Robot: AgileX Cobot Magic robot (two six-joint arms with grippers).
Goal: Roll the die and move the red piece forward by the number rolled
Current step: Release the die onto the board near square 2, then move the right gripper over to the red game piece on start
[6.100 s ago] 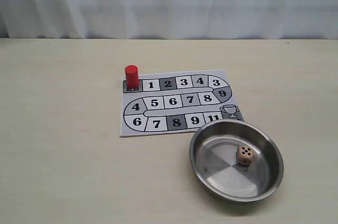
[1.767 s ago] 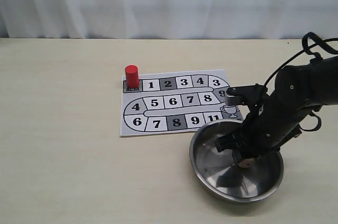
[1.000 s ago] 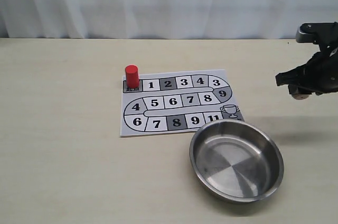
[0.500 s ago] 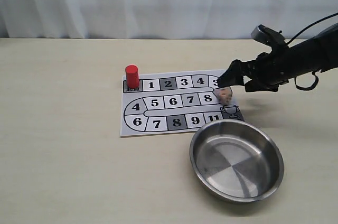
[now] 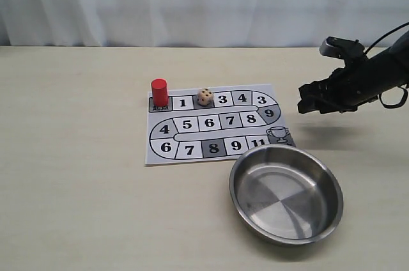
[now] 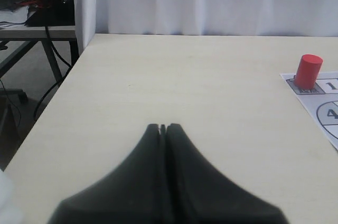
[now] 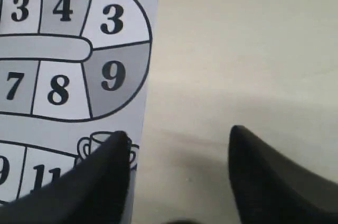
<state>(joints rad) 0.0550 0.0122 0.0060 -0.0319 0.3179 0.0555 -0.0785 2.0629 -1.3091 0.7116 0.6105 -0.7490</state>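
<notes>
The tan die (image 5: 205, 97) rests on the numbered board (image 5: 217, 149), on the grey square marked 2. At the board's start square stands the red piece (image 5: 159, 92), upright; the left wrist view also catches the red piece (image 6: 308, 71). My right gripper (image 5: 306, 106) hovers open above the table just right of the board, its fingers (image 7: 105, 166) empty, with the board's 3 and 9 squares (image 7: 111, 49) to its left. My left gripper (image 6: 163, 127) is shut with nothing in it, over bare table left of the board; the exterior view does not show it.
An empty steel bowl (image 5: 332, 185) sits at the board's lower right corner. A white curtain hangs behind the table. In the left wrist view the table edge (image 6: 47, 113) drops off to a floor with desk legs.
The right gripper lifted the die out of the bowl, carried it over the board and let it go. The die rolled left to square 2. The gripper has drawn back right.
</notes>
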